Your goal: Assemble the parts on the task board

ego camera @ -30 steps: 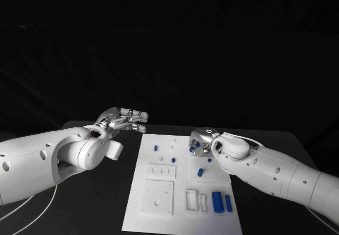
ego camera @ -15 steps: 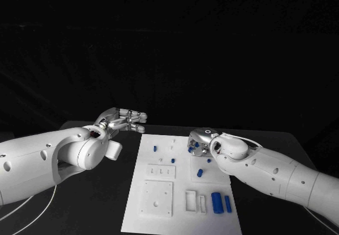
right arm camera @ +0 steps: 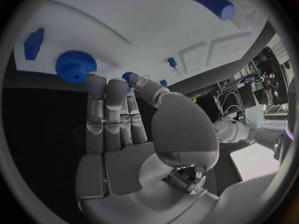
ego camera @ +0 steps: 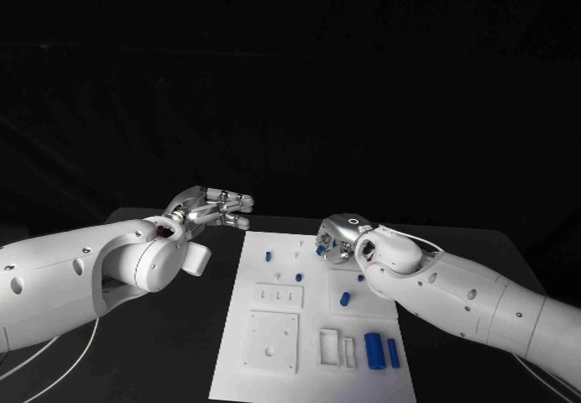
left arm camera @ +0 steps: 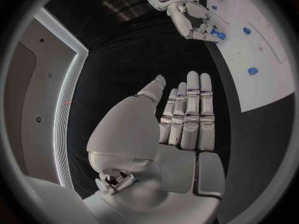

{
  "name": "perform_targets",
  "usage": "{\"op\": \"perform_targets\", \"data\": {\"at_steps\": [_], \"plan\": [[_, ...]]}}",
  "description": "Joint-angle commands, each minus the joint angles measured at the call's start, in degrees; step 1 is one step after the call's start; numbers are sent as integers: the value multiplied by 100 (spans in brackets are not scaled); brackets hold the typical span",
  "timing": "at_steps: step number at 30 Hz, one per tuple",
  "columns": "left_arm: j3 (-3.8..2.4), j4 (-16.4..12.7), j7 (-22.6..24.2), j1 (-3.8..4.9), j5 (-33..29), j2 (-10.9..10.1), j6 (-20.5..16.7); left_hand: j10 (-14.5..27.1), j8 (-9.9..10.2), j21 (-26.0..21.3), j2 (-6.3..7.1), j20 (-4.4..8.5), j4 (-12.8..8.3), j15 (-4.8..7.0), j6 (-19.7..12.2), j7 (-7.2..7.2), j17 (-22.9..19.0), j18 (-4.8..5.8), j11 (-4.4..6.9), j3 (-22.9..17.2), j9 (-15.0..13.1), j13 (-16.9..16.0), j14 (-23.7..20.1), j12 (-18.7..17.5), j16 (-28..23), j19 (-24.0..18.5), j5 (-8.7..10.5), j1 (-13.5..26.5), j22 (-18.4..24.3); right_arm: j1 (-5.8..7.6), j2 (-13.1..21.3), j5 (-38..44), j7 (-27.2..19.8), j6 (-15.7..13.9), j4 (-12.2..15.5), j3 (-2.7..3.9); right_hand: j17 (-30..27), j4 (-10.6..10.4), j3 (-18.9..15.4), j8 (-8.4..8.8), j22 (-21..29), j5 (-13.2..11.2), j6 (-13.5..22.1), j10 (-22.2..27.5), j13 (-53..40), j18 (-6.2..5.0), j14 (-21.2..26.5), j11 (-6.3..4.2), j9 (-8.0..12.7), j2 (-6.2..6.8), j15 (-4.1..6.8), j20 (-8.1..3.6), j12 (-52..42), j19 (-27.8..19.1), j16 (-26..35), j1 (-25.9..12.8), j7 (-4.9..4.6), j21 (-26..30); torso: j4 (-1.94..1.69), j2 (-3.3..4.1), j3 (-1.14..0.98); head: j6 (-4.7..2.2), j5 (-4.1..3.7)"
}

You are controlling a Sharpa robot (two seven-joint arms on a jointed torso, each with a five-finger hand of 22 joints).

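Observation:
The white task board (ego camera: 257,262) lies in the middle of the black table. My right hand (ego camera: 340,238) hovers over its far right part, and thumb and a finger pinch a small blue part (right arm camera: 129,76) just above the board (right arm camera: 156,30). A blue gear (right arm camera: 76,65) lies by the fingertips near the board's edge. The left wrist view shows the right hand (left arm camera: 192,19) with a blue piece (left arm camera: 217,33) at its fingertips. My left hand (ego camera: 213,206) floats left of the board, holding nothing, its fingers (left arm camera: 190,109) straight and side by side.
Loose blue parts lie on the board: two cylinders (ego camera: 373,348) (ego camera: 392,353) at the near right, a short one (ego camera: 345,297) mid-board, small pegs (ego camera: 298,276) (ego camera: 265,253) farther left. White raised blocks (ego camera: 271,340) occupy the near left. Black table flanks the board.
My right hand has drifted a little to the left and farther across the board, with the blue part at its fingertips. The left hand has stayed in place.

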State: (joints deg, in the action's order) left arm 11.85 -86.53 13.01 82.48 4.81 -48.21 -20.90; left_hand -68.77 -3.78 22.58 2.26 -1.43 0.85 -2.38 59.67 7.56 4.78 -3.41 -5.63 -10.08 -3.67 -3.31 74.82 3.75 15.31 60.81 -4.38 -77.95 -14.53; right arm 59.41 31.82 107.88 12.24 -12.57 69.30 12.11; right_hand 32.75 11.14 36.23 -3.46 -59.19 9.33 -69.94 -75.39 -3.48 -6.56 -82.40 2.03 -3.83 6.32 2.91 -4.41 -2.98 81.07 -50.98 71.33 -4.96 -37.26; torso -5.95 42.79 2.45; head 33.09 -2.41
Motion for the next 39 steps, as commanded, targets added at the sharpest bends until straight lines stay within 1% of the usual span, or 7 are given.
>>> {"op": "perform_targets", "data": {"at_steps": [1,14,20,24,31,35,39], "plan": [[-4,-2,16,10,20,11,80,42,5,36,-8,-2,-9,-10,-29,8,-8,20,16,-8,-5,-6,-36,-32,24,-52,-18,38,-9,15,-115,75,295,-324,-76,14,-10,-24,36,-18,-16,231,-15,-26,-3,-24,17,-6,-7,24,48,-29,-37,15,1,-63,-14,38,7,11,1,-20,5],[-8,2,6,11,21,54,94,42,5,51,2,-4,-23,-12,-30,8,-9,20,16,-15,-5,-6,-40,-30,27,-63,-13,54,-18,66,-525,231,482,-682,-430,27,-64,-37,63,-18,-366,263,-23,-31,-3,-24,17,-8,-8,78,55,-33,-37,100,-19,-67,-11,209,-12,34,6,-13,-9],[-17,-16,0,13,29,72,99,42,5,51,2,-4,-23,-12,-30,8,-9,20,16,-15,-5,-6,-40,-30,27,-63,-13,54,-18,79,-671,276,512,-703,-593,26,-71,-45,50,-18,-395,256,-20,-27,-3,-24,21,-8,-7,78,55,-33,-37,115,-18,-65,-11,271,-55,66,19,-15,-47],[-22,-20,-3,14,37,83,98,42,5,51,2,-4,-23,-12,-30,8,-9,20,16,-15,-5,-6,-40,-30,27,-63,-13,54,-18,82,-735,286,496,-687,-665,22,-71,-45,50,-18,-395,256,-20,-27,-3,-24,21,-8,-7,78,55,-33,-37,115,-18,-65,-11,271,-75,93,27,-19,-39],[-24,0,-4,14,41,110,100,42,5,51,2,-4,-23,-12,-30,8,-9,20,16,-15,-5,-6,-40,-30,27,-63,-13,54,-18,83,-783,289,459,-647,-686,13,-91,-42,40,-19,-515,237,-10,-19,-2,-22,24,-9,-6,70,54,-32,-37,160,-16,-57,-12,399,-79,129,44,-58,-61],[-23,12,-8,14,41,126,103,42,5,51,2,-4,-23,-12,-30,8,-9,20,16,-15,-5,-6,-40,-30,27,-63,-13,54,-18,84,-791,276,440,-614,-699,7,-95,-39,35,-19,-542,235,-14,-21,-3,-20,19,-7,-7,73,54,-31,-37,172,-18,-61,-12,424,-86,114,53,-27,-57],[-23,15,-9,14,41,126,99,47,5,67,-1,-5,-37,-13,-29,8,-11,19,14,-25,-5,-6,-43,-31,30,-77,-12,65,-25,84,-791,255,428,-595,-711,-4,-99,-38,20,-17,-557,244,-14,-18,-2,-19,18,-6,-7,67,54,-32,-36,179,-17,-64,-13,452,-83,119,48,-21,-29]]}}
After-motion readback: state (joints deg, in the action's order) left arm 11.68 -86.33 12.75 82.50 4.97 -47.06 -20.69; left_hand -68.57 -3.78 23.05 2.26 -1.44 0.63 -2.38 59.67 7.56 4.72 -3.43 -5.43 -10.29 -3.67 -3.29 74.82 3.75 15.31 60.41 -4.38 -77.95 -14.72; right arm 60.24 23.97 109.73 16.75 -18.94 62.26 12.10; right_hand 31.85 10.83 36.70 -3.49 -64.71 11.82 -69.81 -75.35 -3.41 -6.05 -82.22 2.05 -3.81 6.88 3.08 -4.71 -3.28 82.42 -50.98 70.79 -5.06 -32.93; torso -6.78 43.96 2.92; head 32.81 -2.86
